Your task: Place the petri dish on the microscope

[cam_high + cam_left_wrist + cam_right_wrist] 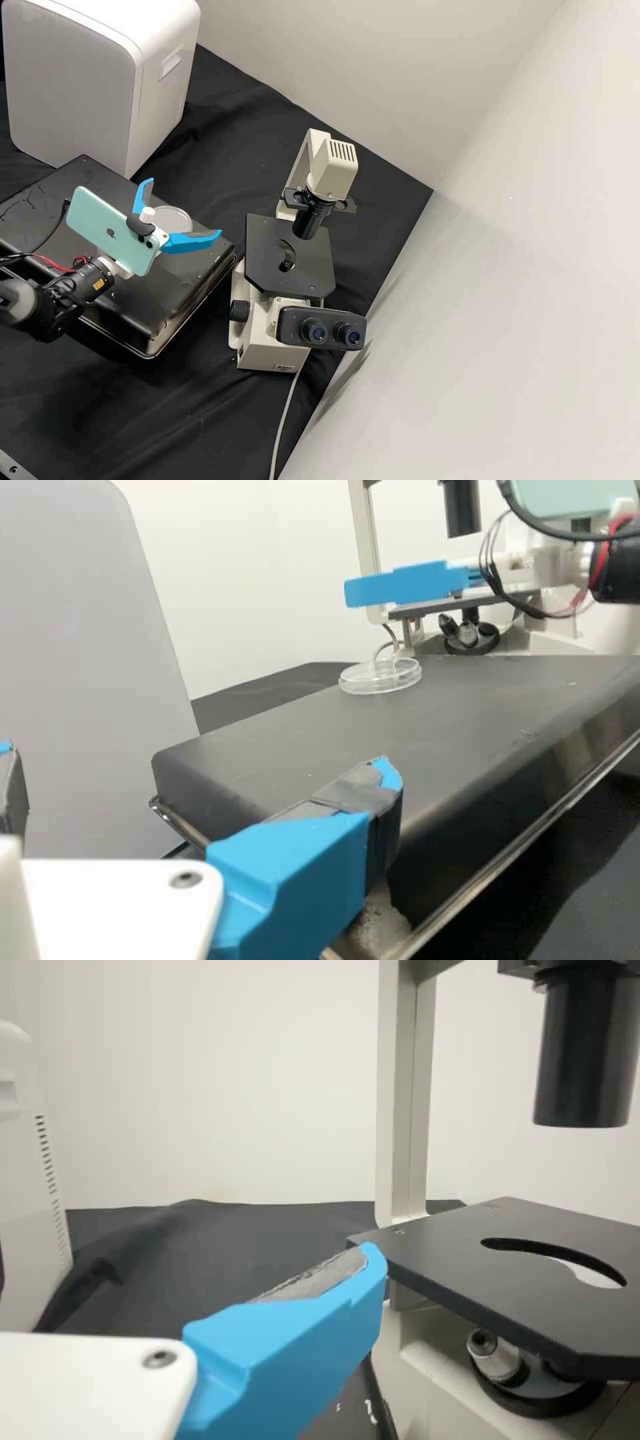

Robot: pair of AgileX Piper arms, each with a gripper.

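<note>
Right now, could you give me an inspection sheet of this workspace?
Surface: black cloth over the bench.
Job's things: petri dish lies on a black box beside the microscope; stage bare.
Clutter: white appliance at the back.
Tools: right tool open above the dish; left tool open by the box's edge.
Cables: red and black wires at the right wrist; grey cable from the microscope.
Surroundings: pale walls.

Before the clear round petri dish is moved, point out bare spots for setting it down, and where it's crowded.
Free: the flat black microscope stage around its hole, between black condenser tube and black eyepieces; the black cloth between white box and microscope base. Crowded: the black case top, where the open right gripper hangs over the clear round petri dish.
</note>
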